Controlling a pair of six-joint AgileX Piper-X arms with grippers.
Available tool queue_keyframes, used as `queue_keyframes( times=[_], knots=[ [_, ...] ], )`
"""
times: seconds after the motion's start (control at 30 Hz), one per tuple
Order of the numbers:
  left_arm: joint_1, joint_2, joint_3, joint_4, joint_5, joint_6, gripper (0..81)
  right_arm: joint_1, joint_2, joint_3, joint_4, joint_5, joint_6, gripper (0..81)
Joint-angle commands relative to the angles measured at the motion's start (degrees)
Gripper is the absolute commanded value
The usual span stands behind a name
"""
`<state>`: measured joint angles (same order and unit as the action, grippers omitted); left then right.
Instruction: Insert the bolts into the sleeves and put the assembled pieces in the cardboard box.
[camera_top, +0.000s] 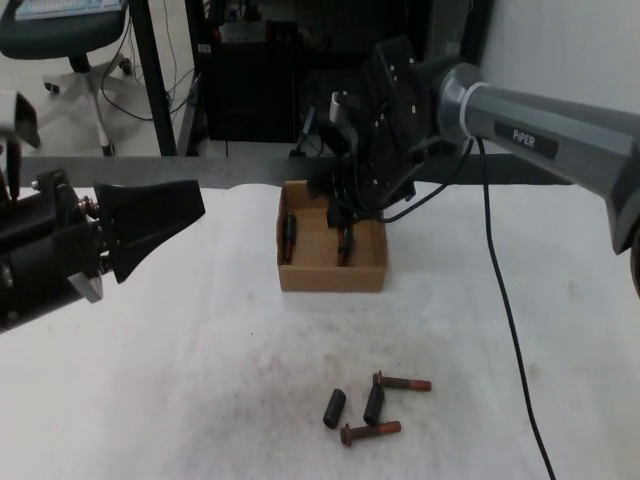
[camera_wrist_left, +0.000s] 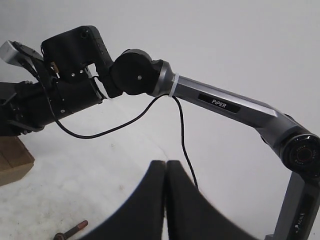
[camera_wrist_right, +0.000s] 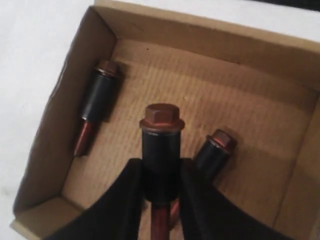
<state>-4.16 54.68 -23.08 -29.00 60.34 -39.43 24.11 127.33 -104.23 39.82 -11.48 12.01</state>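
The right gripper clamps an assembled piece — bolt in sleeve — over the cardboard box, where two more assembled pieces lie. At the box's 6 o'clock, two bolts and two sleeves rest loose on the bench. The left gripper — pinched together, empty — hangs at 9 o'clock.

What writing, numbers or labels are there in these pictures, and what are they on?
White lettering on the right arm's grey link: a maker's mark, not quoted here.
Small lettering on that arm's lower link: too small to read.
Cardboard box: no print seen.
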Motion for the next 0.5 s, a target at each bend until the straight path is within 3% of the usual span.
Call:
queue_keyframes(
  times=[0.0,0.13,0.33,0.47],
  knots=[
    [0.0,-0.7,-0.1,0.1,-0.1,0.0,0.3,-0.2,-0.2,-0.7,-3.1,0.4,-0.1,0.8],
    [0.0,-0.7,-0.1,0.1,-0.1,0.0,0.3,-0.2,-0.1,-0.7,-3.6,-0.4,-0.1,2.4],
    [0.0,-0.7,-0.1,0.1,0.0,0.0,0.3,-0.2,-0.1,-0.7,-2.3,-2.5,-0.1,31.3],
    [0.0,-0.7,-0.1,0.1,0.0,0.0,0.3,-0.2,-0.1,-0.7,-0.4,-2.1,-0.1,35.2]
  ],
)
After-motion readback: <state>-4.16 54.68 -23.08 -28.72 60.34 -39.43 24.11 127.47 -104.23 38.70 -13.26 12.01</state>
